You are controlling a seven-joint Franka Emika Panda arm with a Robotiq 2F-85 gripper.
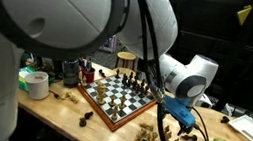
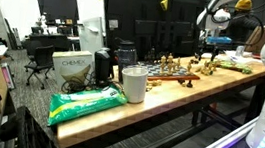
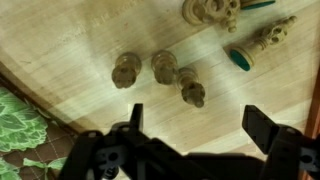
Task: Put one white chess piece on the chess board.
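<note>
Gripper is hovering, fingers released wide and holding nothing, above three pale chess pieces on the table, near the chess board.

We see the glossy white robot arm of rounded links, black cables trailing along it, a blue wrist piece, and its black two-fingered gripper.
</note>
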